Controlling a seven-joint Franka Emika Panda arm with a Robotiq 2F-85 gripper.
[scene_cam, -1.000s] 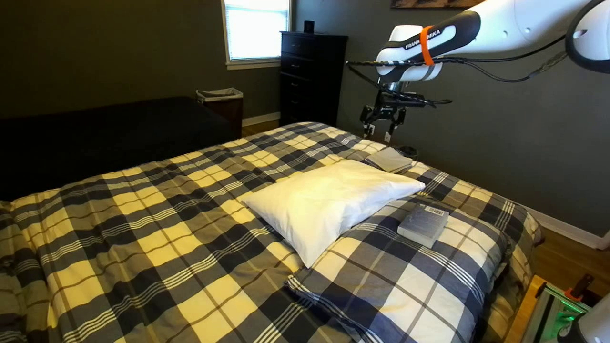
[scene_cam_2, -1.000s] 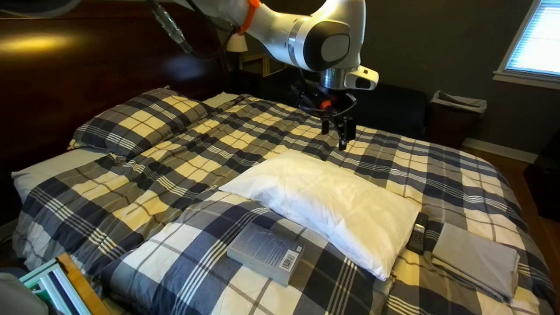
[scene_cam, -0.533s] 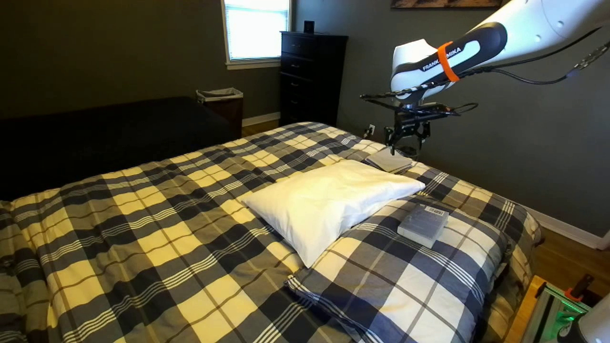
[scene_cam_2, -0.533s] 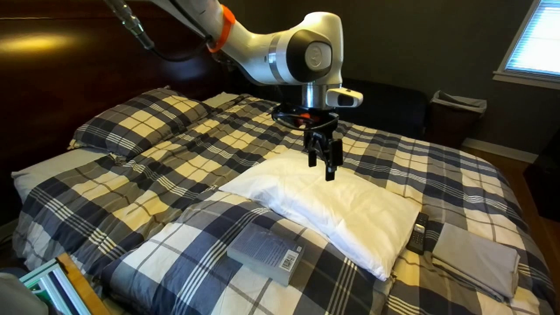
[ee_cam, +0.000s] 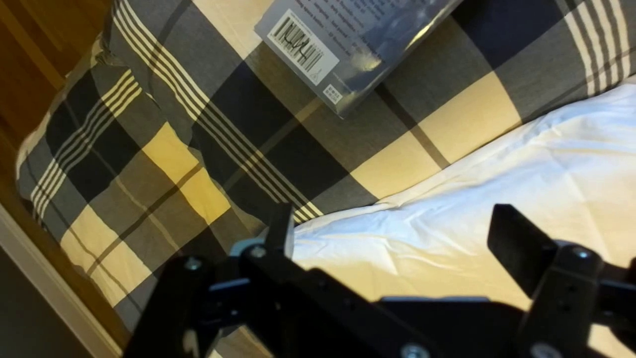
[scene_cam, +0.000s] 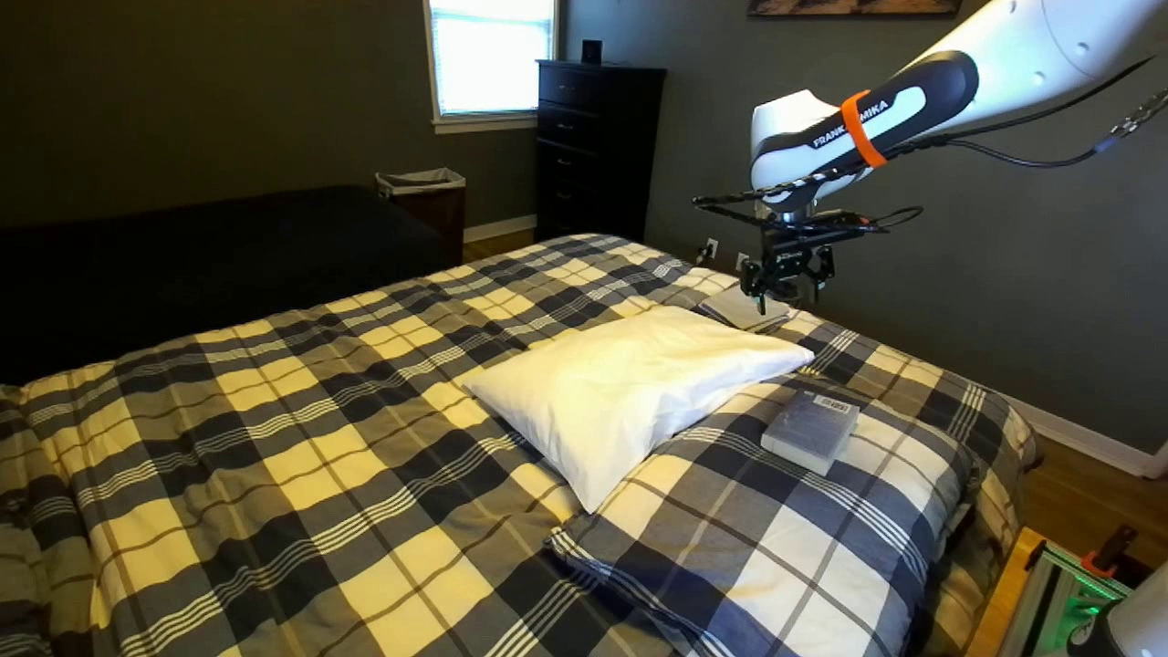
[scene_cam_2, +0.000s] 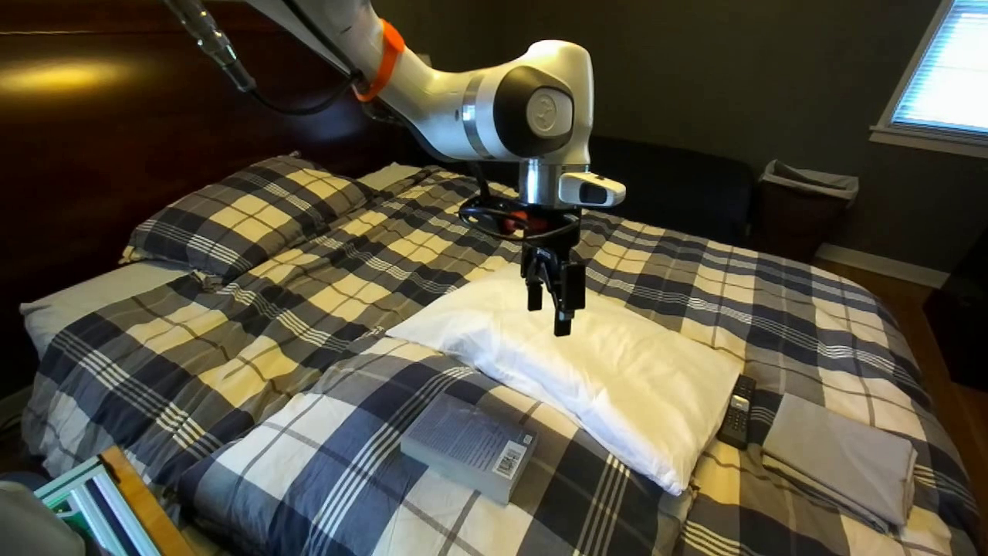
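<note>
Pillow [scene_cam_2: 633,371] beneath a wide-spread gripper [scene_cam: 789,302]

Plain white and creased, the pillow lies on the plaid bed [scene_cam: 301,474], touching a plaid cushion [scene_cam: 757,547]. The gripper's jaws stand far apart above it. On the cushion lies a thick grey-blue book [scene_cam_2: 467,446] bearing a white barcode label [ee_cam: 303,47] with dark scribble; its small print [ee_cam: 338,22] is too blurred to read. "FRANK" and "MIKA" flank the orange band [scene_cam: 860,130] on the arm [scene_cam: 912,100].
</note>
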